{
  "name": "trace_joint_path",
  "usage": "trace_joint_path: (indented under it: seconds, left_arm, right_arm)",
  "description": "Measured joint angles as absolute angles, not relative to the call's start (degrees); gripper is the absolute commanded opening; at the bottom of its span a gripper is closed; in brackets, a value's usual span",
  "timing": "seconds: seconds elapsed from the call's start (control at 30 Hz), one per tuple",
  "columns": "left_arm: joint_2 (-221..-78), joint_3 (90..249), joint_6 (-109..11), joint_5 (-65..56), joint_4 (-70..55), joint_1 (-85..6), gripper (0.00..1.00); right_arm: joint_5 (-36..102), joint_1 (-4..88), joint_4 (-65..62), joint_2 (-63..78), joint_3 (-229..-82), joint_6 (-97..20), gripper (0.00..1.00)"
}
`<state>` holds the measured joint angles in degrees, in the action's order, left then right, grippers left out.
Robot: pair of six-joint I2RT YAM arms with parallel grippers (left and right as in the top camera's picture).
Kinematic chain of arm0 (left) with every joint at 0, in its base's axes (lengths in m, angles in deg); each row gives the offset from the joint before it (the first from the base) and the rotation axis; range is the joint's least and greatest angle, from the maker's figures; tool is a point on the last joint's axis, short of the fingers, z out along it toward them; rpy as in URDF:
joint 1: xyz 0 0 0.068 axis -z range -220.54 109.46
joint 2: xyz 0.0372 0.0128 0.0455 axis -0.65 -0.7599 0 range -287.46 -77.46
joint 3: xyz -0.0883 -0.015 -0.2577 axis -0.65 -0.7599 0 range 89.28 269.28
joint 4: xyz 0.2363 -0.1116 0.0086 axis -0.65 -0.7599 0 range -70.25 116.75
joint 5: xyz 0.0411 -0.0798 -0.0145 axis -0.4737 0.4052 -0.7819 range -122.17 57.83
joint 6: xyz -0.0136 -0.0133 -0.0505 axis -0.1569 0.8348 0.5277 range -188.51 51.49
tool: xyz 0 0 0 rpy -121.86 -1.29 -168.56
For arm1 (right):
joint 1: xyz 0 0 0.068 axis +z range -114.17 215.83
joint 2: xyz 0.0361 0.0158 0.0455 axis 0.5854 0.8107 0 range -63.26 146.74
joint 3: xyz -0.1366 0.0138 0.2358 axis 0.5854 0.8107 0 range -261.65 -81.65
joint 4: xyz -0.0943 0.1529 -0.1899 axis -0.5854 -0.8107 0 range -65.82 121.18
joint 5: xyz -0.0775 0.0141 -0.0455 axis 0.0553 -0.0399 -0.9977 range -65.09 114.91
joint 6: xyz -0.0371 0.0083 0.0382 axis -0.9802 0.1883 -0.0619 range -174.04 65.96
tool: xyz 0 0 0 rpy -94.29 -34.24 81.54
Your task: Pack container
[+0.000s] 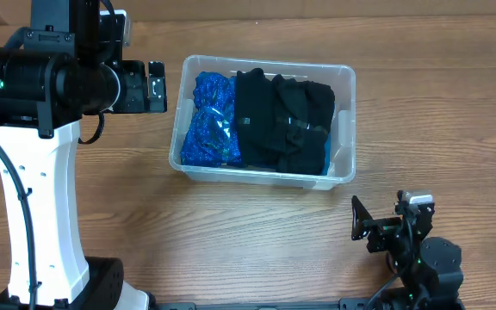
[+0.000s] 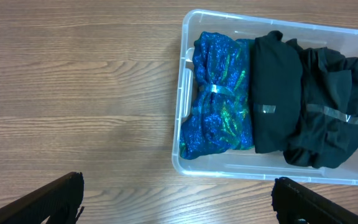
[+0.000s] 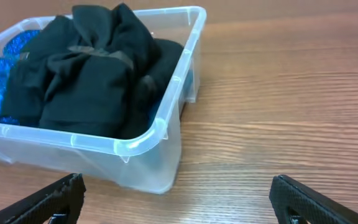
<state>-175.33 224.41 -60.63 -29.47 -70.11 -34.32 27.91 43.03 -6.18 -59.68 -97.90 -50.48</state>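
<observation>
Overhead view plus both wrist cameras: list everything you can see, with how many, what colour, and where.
container: 1, clear, mid-table, holding three bundles
shiny bundle: 1, blue-green, in the container, at the end nearest the left gripper
cloth bundles: 2, black, side by side, filling the rest of the container
table: 1, brown wood grain, under everything
left gripper: 1, black, open, empty, beside the container's blue end
right gripper: 1, black, open, empty, apart from the container, off its black-bundle end
</observation>
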Motion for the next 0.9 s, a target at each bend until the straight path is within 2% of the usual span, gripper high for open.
trace_joint_path:
  seconds: [0.23,0.9]
  left_arm:
    - [-175.33,224.41,-60.61,-29.47,-70.09,-34.32,1.0]
    - [-172.57,221.72,-61.09,-29.78,-69.72,-34.32,1.0]
  right_arm:
    - [28.94,42.44,-5.33,-62.37,-91.56,-49.68,1.0]
    - [28.96,42.29,-5.33,-62.42,-91.56,-49.57,1.0]
